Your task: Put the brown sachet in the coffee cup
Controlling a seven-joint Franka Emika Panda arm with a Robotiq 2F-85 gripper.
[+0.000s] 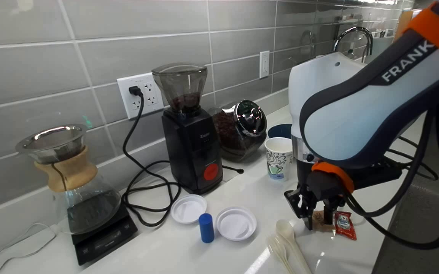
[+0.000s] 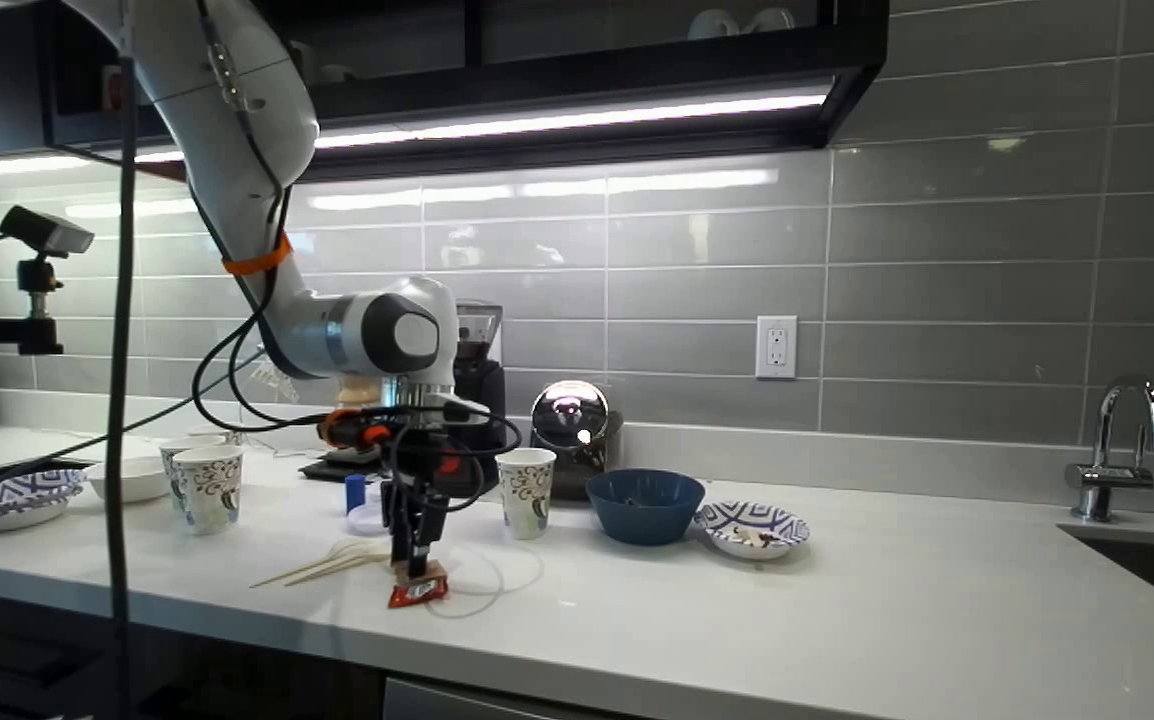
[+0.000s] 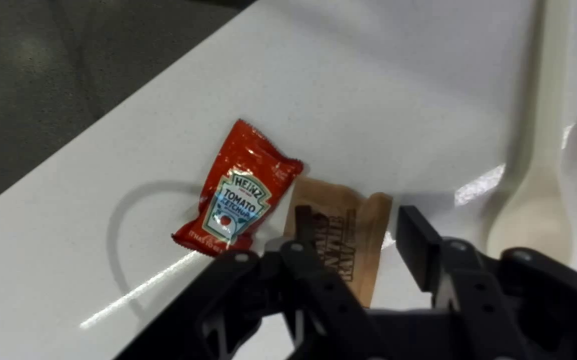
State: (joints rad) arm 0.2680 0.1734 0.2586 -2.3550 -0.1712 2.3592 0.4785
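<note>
The brown sachet (image 3: 368, 235) lies flat on the counter below my fingers in the wrist view, its right edge slightly curled. It also shows in both exterior views (image 1: 319, 220) (image 2: 402, 576). My gripper (image 3: 354, 212) points down and is open. The left finger is over the sachet, the right finger just beyond its right edge. I cannot tell whether either finger touches it. The white patterned coffee cup (image 1: 279, 160) stands upright near the jar, behind the gripper (image 2: 417, 572) in an exterior view (image 2: 525, 495). The cup is out of the wrist view.
A red ketchup packet (image 3: 241, 195) touches or nearly touches the sachet. A pale spoon (image 3: 533, 215) and fork (image 1: 278, 249) lie beside it. The counter edge (image 3: 113, 107) is close. A grinder (image 1: 193, 148), blue bowl (image 2: 645, 505) and further cups (image 2: 207, 490) stand around.
</note>
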